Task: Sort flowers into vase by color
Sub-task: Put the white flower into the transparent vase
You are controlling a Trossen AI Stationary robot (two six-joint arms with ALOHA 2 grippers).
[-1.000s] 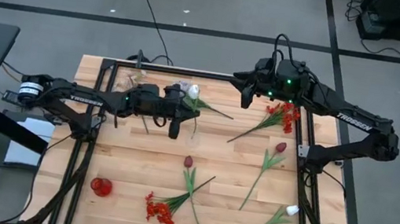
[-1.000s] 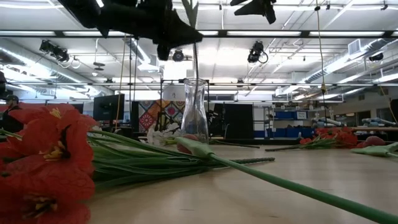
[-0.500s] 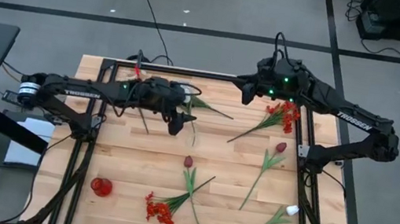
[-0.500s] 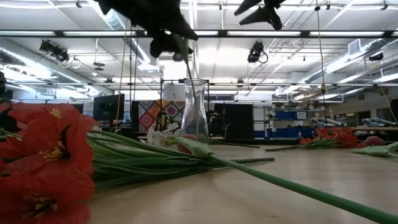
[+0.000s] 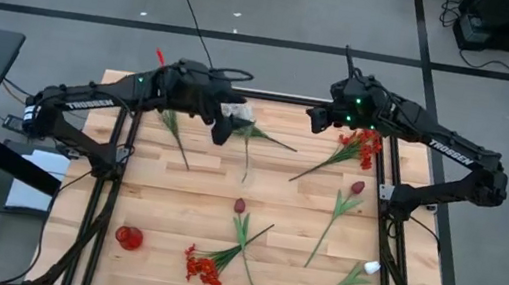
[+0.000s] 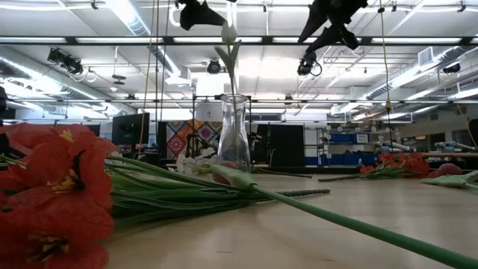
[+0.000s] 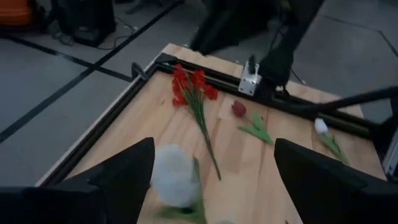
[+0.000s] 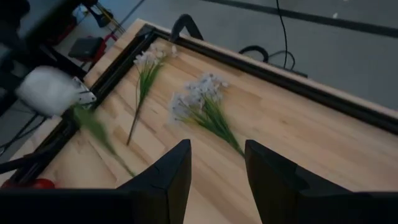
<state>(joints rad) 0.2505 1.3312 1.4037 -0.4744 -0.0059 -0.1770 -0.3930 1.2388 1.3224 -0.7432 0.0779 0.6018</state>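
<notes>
Wooden table (image 5: 175,201): low view shows vase (image 6: 234,134) holding white tulip (image 6: 228,33); left gripper (image 7: 211,186) spread, empty.

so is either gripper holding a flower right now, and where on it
Neither. The left gripper is open above the white tulip, which stands free in the vase. The right gripper is open and empty.

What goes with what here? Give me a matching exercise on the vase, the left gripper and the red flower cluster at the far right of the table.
Things:
1. glass vase
2. left gripper
3. far-right red cluster

States:
a. jaws open, up above the table
b. holds an upright white tulip
c. lying flat on the wood

Pairs: 1-b, 2-a, 3-c
</notes>
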